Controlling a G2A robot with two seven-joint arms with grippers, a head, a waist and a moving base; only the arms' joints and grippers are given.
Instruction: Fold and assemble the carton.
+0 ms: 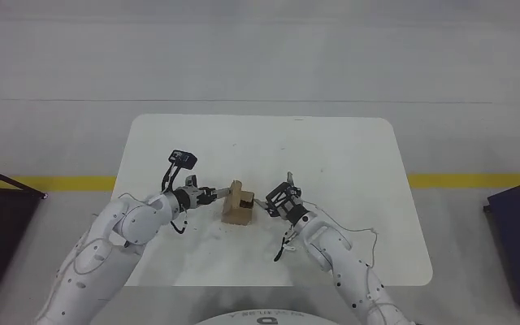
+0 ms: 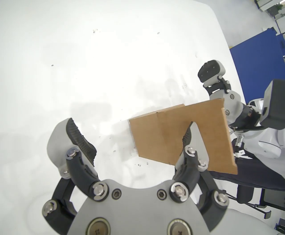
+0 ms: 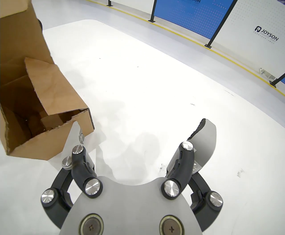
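Note:
A small brown carton [image 1: 238,205] stands near the middle of the white table [image 1: 341,154], its top open with flaps raised. My left gripper [image 1: 218,193] sits against the carton's left side. In the left wrist view that gripper [image 2: 133,135] is open, and one fingertip [image 2: 192,133] overlaps the carton's flat wall [image 2: 160,138]. My right gripper [image 1: 263,202] is at the carton's right side. In the right wrist view it [image 3: 142,135] is open beside the carton's open mouth [image 3: 33,93], one fingertip in plain view in front of the carton's near wall.
The table's front edge [image 1: 284,284] lies close behind both arms. A thin cable [image 1: 357,231] trails on the table by the right arm. Bare table stretches beyond the carton [image 3: 155,77]. Blue panels [image 3: 191,15] stand on the floor past the table.

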